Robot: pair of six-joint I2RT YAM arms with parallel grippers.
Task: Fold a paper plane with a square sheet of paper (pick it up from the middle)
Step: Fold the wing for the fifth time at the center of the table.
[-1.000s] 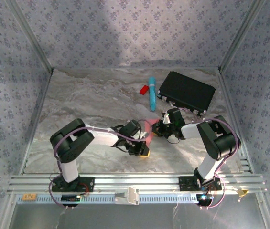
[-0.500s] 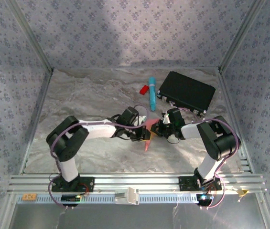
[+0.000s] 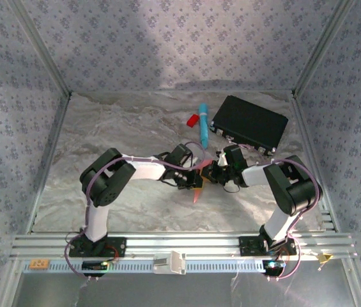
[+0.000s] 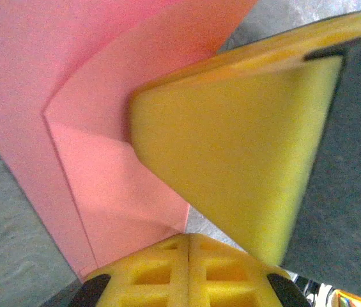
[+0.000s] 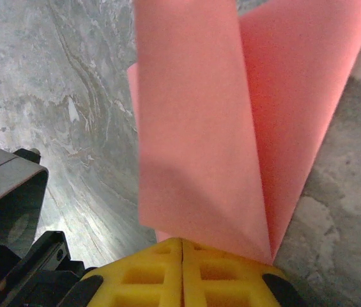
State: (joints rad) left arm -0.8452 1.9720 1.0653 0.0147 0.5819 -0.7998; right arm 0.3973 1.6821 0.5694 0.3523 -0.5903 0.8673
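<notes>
The paper plane [image 3: 197, 190], a narrow fold of pink-red paper, sits at the middle of the worktop [image 3: 103, 141] between the two hands, its point towards the arm bases. The left hand [image 3: 189, 180] meets it from the left and the right hand [image 3: 214, 173] from the right, both close against it.

The top view gives the layout but not the fingers. The left wrist view shows that hand's yellow fingers [image 4: 161, 275] clenched together, with the creased paper running down into them. The right wrist view shows its own yellow fingers [image 5: 142, 268] pressed shut on the bottom edge of two overlapping pink flaps that fan upward. So each hand grasps the paper plane.

Only the top view shows the blue pen [image 3: 202, 125], the small red plastic piece [image 3: 193, 119] just left of it and the black case [image 3: 249, 125] to its right, all well behind the hands.

A large yellow wedge [image 4: 244, 153] backed by dark grey covers the paper's right side in the left wrist view; whose finger it is cannot be told there. The paper's upper edges are cut off in both wrist views.
</notes>
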